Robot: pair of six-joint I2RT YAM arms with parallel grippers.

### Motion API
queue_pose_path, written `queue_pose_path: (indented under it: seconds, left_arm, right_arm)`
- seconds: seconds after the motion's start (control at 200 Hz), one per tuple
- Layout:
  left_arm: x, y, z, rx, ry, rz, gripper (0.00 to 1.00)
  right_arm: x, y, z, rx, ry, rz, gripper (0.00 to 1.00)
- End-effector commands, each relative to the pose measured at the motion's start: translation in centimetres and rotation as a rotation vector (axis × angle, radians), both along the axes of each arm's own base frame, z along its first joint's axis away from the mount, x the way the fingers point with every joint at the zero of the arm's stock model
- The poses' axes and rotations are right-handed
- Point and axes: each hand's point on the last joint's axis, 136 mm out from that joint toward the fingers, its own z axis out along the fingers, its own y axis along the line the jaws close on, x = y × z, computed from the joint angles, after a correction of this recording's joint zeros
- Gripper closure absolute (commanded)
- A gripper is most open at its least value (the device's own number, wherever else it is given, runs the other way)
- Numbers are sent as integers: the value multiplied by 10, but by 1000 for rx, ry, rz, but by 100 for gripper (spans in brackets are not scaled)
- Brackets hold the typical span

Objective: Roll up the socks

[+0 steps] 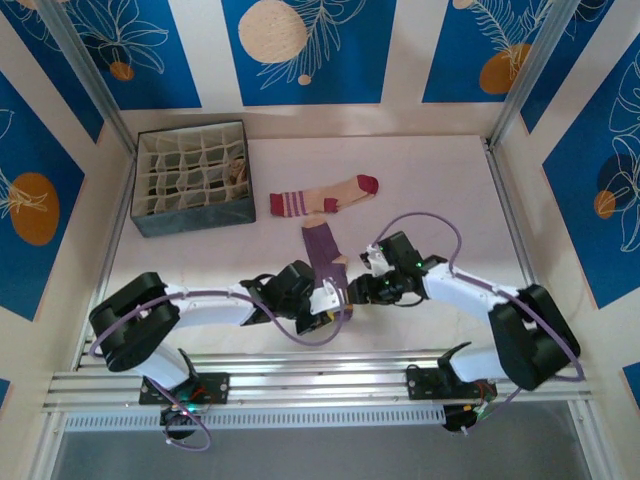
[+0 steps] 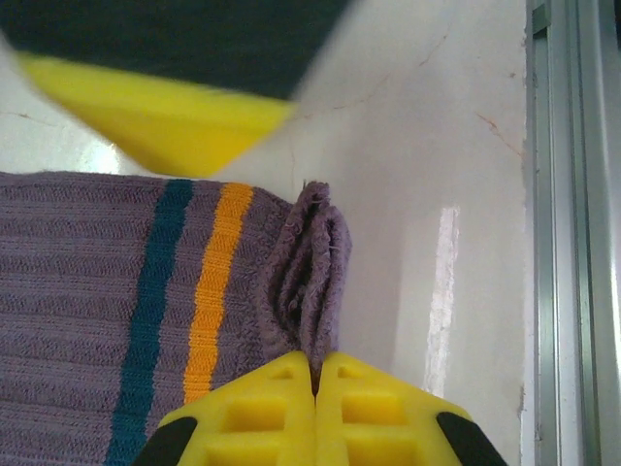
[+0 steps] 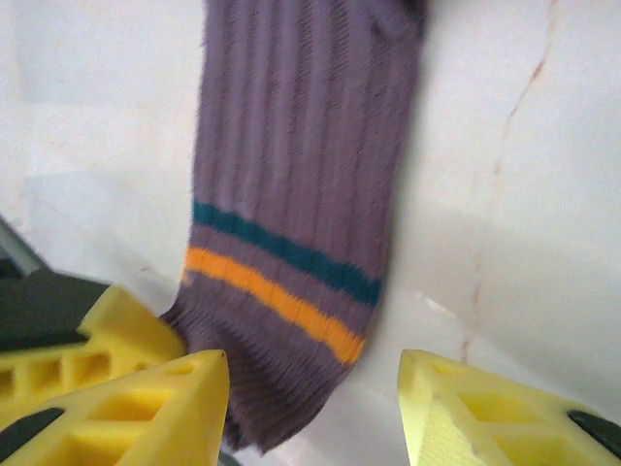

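Item 1: purple sock (image 1: 322, 250). We list it lying flat on the white table (image 1: 430, 190), near the front edge and between the two wrists. Its tan toe points away from the arm bases and its cuff points toward them. In the right wrist view, a teal band (image 3: 291, 254) and an orange band (image 3: 272, 303) cross the ribbed cuff.

Item 2: left gripper (image 2: 315, 367). We record its yellow fingers pressed together, pinching a bunched fold of the purple sock's cuff edge between them. The rest of the cuff spreads flat to one side.

Item 3: right gripper (image 3: 312, 377). We record its fingers apart, one on either side of the cuff end. The near-side finger sits close against the fabric and the other is clear of it. We see nothing clamped.

Item 4: tan sock (image 1: 325, 195). It has a dark-red toe and a striped cuff. It lies flat farther back on the table, just beyond the purple sock's toe and apart from both grippers.

Item 5: divided box (image 1: 190, 222). It is grey with a pale grid of compartments and stands at the far left of the table. One cell near its right edge holds something brownish that we cannot identify.
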Motion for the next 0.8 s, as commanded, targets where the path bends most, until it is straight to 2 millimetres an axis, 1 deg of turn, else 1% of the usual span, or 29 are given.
queue_pose_path:
  seconds: [0.0,0.12,0.34,0.525,0.79]
  left_arm:
    - [0,4,-5,30,100,25,100]
    - [7,6,-8,30,163,55,100]
    - [25,10,-10,-1,265,143,100]
    - [40,15,-18,-18,345,223,100]
    - [46,13,-23,-20,351,235,100]
  right_arm:
    - [-3,9,12,110,-19,6,49]
    - [-1,10,8,105,-10,14,49]
    - [7,21,3,112,20,58,49]
    - [9,31,-3,118,46,96,49]
    - [6,36,-13,58,73,115,50]
